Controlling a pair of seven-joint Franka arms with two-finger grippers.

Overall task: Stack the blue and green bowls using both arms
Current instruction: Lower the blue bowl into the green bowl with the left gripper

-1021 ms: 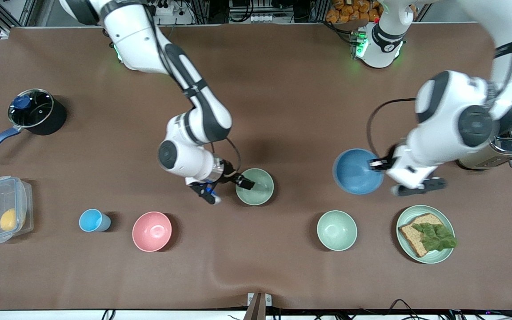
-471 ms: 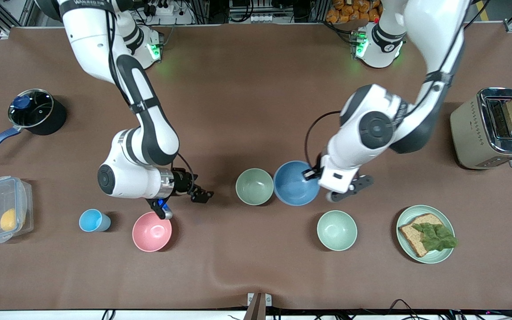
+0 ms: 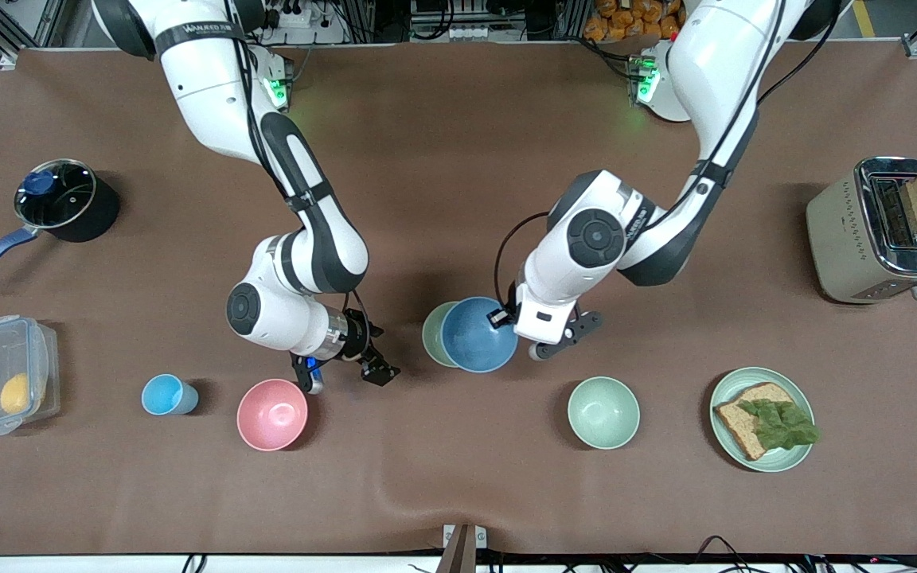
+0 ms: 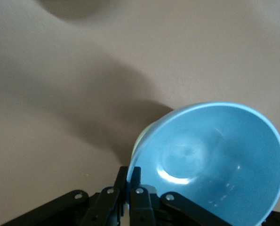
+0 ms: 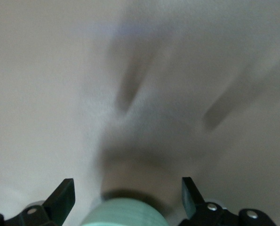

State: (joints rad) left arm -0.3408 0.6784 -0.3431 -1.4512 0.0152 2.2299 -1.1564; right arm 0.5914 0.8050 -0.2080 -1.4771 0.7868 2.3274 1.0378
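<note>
While I watch the front view, my left tool pinches the rim of the blue bowl just below frame centre, carried in the air over the green bowl, which sits on the tabletop with only a crescent showing past the blue one. In the left wrist view the fingers are closed tight on the bowl's edge. My right tool hangs over bare tabletop at lower centre-left of the front frame, between the pink bowl and the green bowl, fingers spread wide and empty in its wrist view.
</note>
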